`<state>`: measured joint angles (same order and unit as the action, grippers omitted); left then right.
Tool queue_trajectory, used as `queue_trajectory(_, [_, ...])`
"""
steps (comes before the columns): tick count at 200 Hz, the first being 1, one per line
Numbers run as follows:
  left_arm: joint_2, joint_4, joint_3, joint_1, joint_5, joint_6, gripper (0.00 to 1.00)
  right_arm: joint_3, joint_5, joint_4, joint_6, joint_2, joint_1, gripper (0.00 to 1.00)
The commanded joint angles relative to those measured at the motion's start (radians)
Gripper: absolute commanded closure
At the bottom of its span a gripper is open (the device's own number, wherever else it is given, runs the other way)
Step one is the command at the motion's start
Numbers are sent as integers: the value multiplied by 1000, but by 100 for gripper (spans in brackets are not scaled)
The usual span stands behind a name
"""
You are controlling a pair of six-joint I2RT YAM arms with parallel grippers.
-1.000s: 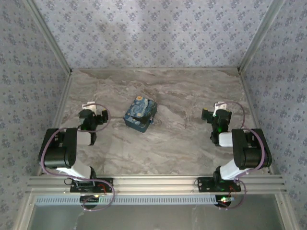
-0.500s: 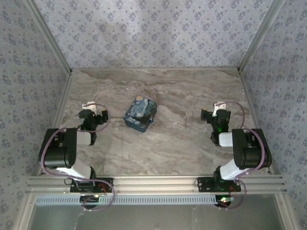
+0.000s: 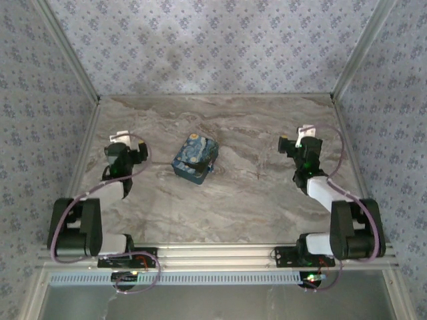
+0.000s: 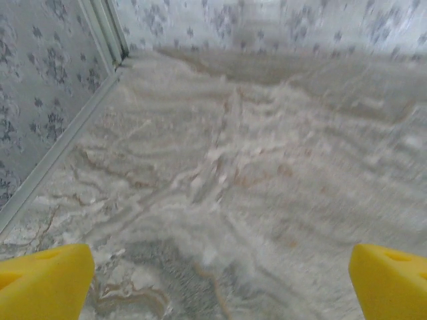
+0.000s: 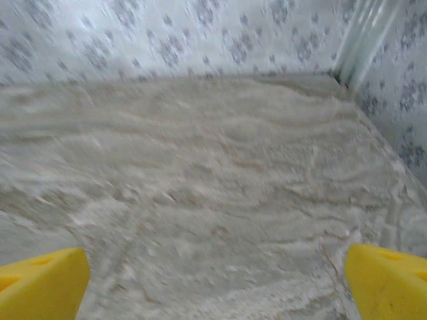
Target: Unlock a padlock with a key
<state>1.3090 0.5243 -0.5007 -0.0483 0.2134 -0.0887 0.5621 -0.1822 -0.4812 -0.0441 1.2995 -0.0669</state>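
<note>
Top view: left gripper (image 3: 123, 148) hangs over the left part of the table (image 3: 253, 120), right gripper (image 3: 303, 150) over the right part. Both are well apart from the blue starry-print box (image 3: 195, 159), which sits left of centre between them. Padlock: can't resolve it here. Nothing yellow-gold stands out; a small speck at the box's near-right corner might be it, too small to tell. Same for the key.

Left wrist: left gripper (image 4: 213, 287) has its 2 yellow fingers (image 4: 40, 283) in the lower corners, spread wide, nothing between them. Bare marble ahead, blurred, with the wall rail (image 4: 107, 30) at upper left.

Right wrist: right gripper (image 5: 213, 287) matches, fingers (image 5: 40, 283) wide apart and empty. Blurred marble ahead, corner post (image 5: 363, 37) at upper right.

My read: the step is locate and approach, nothing grasped yet. To do it well:
- Turn both wrists inward toward the box so a wrist camera actually frames the lock before committing.
- Cut speed; the blur makes fine aiming useless.
- Split roles: 1 arm pins the lock body, the other takes the key.
- Come in low, jaws apart and square to the lock's flat faces.
- Don't shove the box; if the lock hangs on it, a nudge moves the keyhole.
</note>
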Motion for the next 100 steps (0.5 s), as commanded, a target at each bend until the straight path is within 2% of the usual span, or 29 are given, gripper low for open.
queue_trajectory(1, [-114, -176, -27, -5, 20, -240, 2, 71, 78, 199, -197, -46, 8, 0])
queue_trajectory(14, [-162, -255, -32, 10, -9, -454, 2, 142, 134, 346, -436, -30, 42, 0])
queue_trajectory(26, [-186, -246, -16, 25, -110, -528, 2, 201, 394, 350, -502, 37, 105, 0])
queue_trajectory(37, [-198, -249, -10, 7, -165, -566, 2, 244, 583, 300, -503, 107, 118, 21])
queue_trajectory(48, [-209, -291, -16, -50, -156, -574, 2, 277, 588, 310, -472, 127, 79, 25])
queue_trajectory(64, [-221, -341, -12, -162, -119, -588, 3, 341, 525, 395, -383, 147, -10, 21])
queue_trajectory(100, [-200, -270, 57, -394, -31, -683, 3, 512, 617, 476, -346, 318, -134, 19])
